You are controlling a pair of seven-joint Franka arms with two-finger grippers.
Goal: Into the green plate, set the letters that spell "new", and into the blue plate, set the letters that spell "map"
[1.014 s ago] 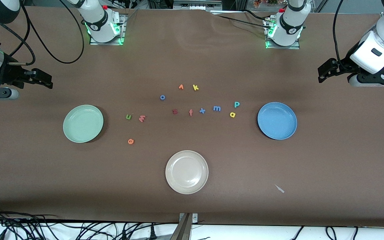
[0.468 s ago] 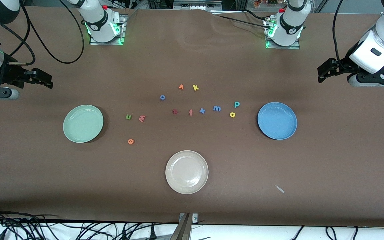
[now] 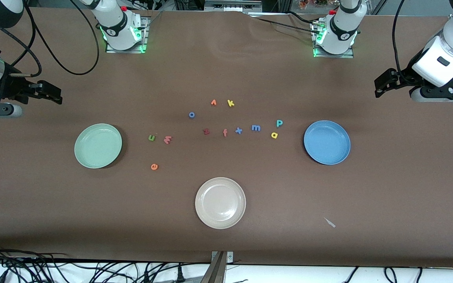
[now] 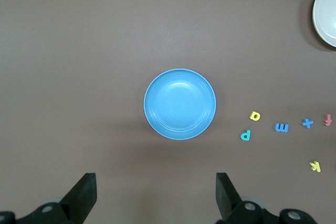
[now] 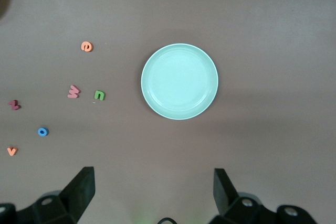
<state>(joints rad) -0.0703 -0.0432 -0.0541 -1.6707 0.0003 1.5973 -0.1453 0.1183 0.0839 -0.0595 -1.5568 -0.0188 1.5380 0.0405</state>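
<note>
On the matte brown worktop (image 3: 226,70), nearest lies the white plate, then the orange "e" (image 3: 154,166), then the smooth round green plate (image 3: 98,146) and blue plate (image 3: 327,142), then small foam "n" (image 3: 151,137), "w" (image 3: 167,139), "a" (image 3: 274,135), "m" (image 3: 255,127), "p" (image 3: 279,123). Left end effector (image 4: 155,195) and right end effector (image 5: 152,192) hang wide apart, holding nothing, over the worktop's ends.

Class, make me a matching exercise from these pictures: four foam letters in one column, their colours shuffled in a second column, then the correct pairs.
Letters:
1. "e"
2. "m"
3. "a"
4. "n"

Colours:
A. blue
B. olive green
C. orange
D. yellow

Pairs: 1-C, 2-A, 3-D, 4-B
</note>
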